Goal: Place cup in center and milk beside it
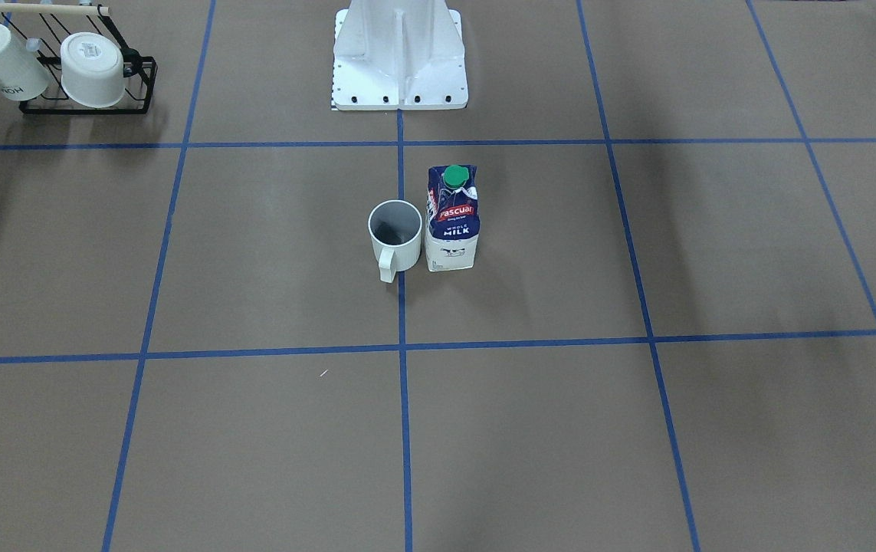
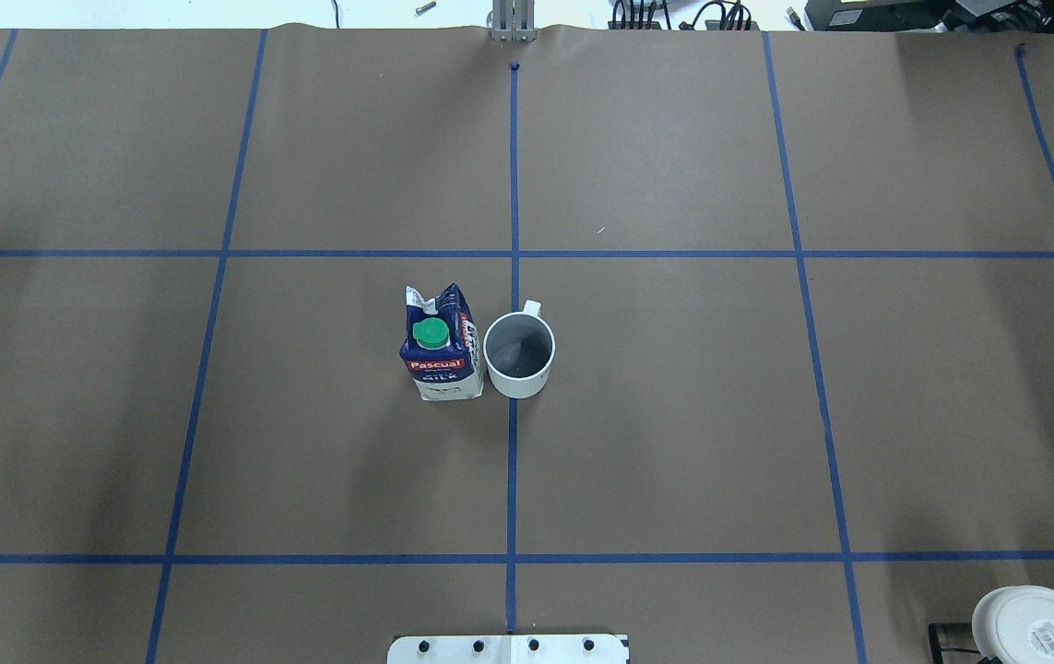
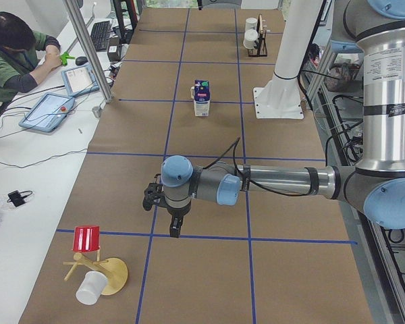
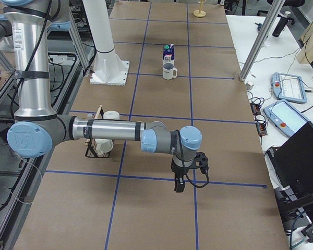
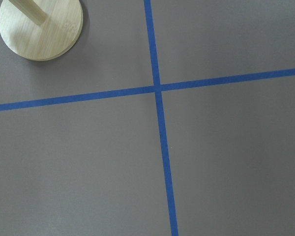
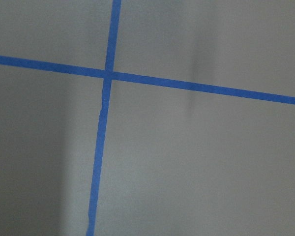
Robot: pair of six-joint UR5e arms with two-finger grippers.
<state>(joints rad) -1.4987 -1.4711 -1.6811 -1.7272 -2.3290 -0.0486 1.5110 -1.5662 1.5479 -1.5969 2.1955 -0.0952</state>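
Note:
The plain white cup [image 1: 395, 234] stands upright on the center tape line [image 1: 401, 307], handle toward the operators' side; it also shows in the overhead view [image 2: 519, 350]. The milk [image 1: 452, 218], a navy and white carton with a green cap, stands upright right beside it [image 2: 440, 346], almost touching. Both grippers are far from them. My left gripper [image 3: 174, 231] hangs low over the table near its left end. My right gripper [image 4: 178, 187] hangs low near the right end. I cannot tell whether either is open or shut.
A black rack [image 1: 85, 103] holds two other white cups [image 1: 93, 69] at the robot's right. A wooden stand [image 3: 104, 273] with a red cup [image 3: 86, 239] and a white cup [image 3: 89, 289] sits near my left gripper. The robot base [image 1: 399, 69] stands behind the center.

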